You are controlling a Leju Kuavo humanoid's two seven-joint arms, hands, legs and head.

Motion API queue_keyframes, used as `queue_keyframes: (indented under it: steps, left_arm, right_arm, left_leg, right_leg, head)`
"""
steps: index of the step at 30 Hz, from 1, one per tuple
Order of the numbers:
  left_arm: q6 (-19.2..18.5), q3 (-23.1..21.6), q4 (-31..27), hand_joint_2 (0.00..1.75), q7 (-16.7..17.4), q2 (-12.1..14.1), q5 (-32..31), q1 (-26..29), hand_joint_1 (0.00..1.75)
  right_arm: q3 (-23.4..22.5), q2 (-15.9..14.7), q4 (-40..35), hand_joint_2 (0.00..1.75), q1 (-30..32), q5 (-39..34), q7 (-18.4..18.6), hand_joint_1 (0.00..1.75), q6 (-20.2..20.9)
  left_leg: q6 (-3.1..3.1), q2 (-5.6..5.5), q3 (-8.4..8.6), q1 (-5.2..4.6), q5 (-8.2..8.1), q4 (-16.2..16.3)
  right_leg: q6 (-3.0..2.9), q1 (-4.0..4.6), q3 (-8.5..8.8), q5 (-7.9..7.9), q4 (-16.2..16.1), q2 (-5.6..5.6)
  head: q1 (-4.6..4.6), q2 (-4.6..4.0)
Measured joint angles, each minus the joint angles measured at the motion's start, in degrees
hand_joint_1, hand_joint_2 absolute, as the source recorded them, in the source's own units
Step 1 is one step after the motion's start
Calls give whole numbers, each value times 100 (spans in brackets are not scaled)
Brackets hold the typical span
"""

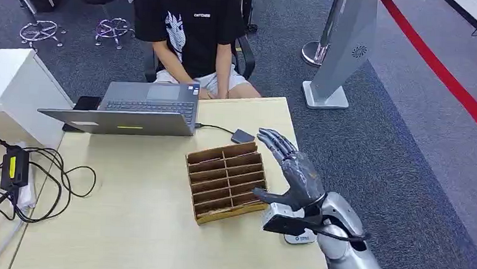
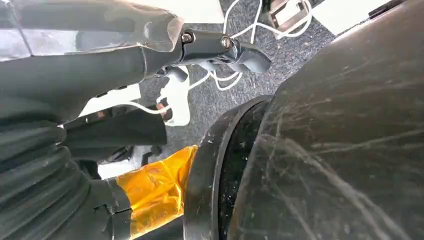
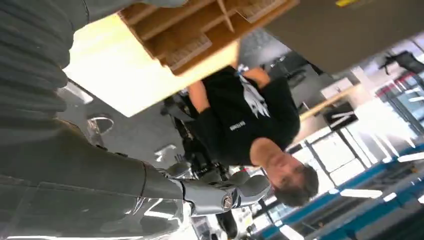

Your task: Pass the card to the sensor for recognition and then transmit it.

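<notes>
a: where's the right hand [image 1: 291, 168]?

b: raised over the right part of the light wooden table [image 1: 138, 228], just right of the cardboard slotted organizer [image 1: 224, 181]. its fingers are spread and stretched toward the far side, and it holds nothing.

a: and the sensor?

b: a white card [image 1: 299, 238] reader with a small blue mark lies flat on the table near the near right edge, partly hidden under the right wrist. i can't tell whether anything sits in the organizer's slots.

a: the small dark box?

b: a small dark grey box [image 1: 242, 136] lies on the table just beyond the organizer's far right corner, with a cable running left toward the grey laptop [image 1: 132, 112].

a: left hand?

b: in the left wrist view the left hand [image 2: 200, 50] hangs beside a dark rounded part, over grey carpet and white cables. its fingers look fairly straight, but i cannot tell whether it holds anything.

a: anyone nearby?

b: a person in a black t-shirt [image 1: 189, 21] sits at the far side behind the laptop. black cables [image 1: 49, 180] and a power adapter [image 1: 12, 167] lie at the table's left.
</notes>
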Motion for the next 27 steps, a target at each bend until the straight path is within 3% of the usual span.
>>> queue_keyframes:
  steps: [16, 22, 27]
  left_arm:
    - [2, 87, 0, 175, 9, -2, -7, 17, 0]
    - [2, 116, 0, 175, 11, -4, -11, 24, 0]
    - [0, 146, 0, 175, 11, -9, -42, 24, 0]
  right_arm:
    - [396, -358, 116, 175, 370, 356, 118, 0, -140]
    - [595, -365, 284, 175, 341, 997, 529, 0, -582]
    - [930, -352, 530, 175, 221, 2027, 1096, 0, -964]
  left_leg:
    - [0, 3, 1, 1, 0, 0]
    - [0, 2, 0, 0, 0, 0]
    - [0, 2, 0, 0, 0, 0]
  right_leg:
    - [0, 0, 0, 0, 0, 2]
    - [0, 0, 2, 0, 1, 1]
    - [0, 0, 2, 0, 1, 1]
  head:
    - [0, 0]
    - [0, 0]
    - [0, 0]
